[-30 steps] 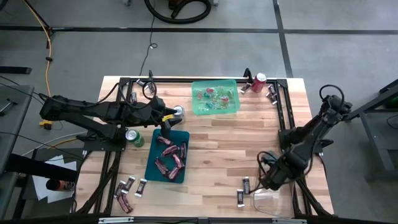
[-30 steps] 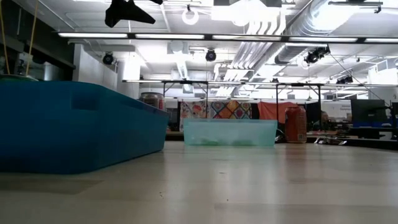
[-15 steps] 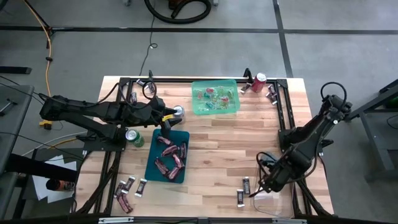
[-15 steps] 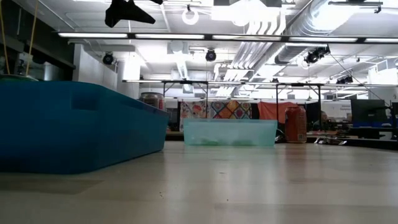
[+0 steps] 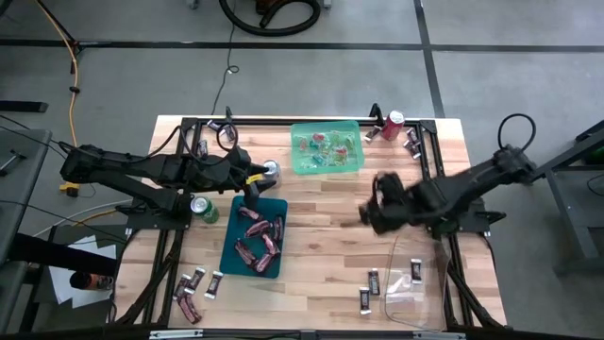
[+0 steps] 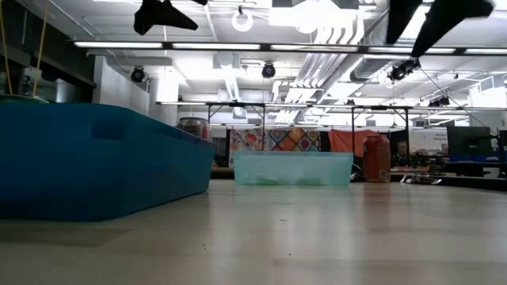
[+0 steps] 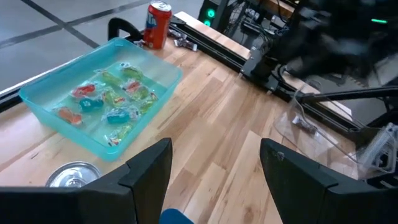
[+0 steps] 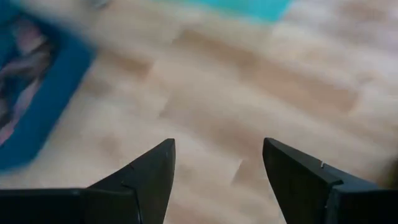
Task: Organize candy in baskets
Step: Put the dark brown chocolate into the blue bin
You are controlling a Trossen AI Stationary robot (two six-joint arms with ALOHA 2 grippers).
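The dark teal basket (image 5: 255, 236) holds several pinkish-red bars (image 5: 260, 236). The light green basket (image 5: 327, 148) at the far side holds green and red pieces (image 7: 115, 99). The clear basket (image 5: 427, 300) at the near right has one dark bar (image 5: 416, 271) lying in it. Loose candy lies on the wood beside it (image 5: 375, 280) and at the near left (image 5: 192, 288). My left gripper (image 5: 250, 195) hangs open and empty over the teal basket's far end. My right gripper (image 5: 366, 215), blurred, is open and empty above the bare middle of the table.
A red soda can (image 5: 394, 121) stands at the far right, a silver one (image 5: 272, 170) and a green one (image 5: 204, 208) near the left arm. More dark bars (image 5: 412, 142) lie by the far right rail. Black frame rails (image 5: 429, 170) run along the table's edges.
My right gripper has risen from the clear basket at the near right and swung fast toward the table's middle, turning as it went. A dark bar now shows in the clear basket where it stood. The left arm has kept still.
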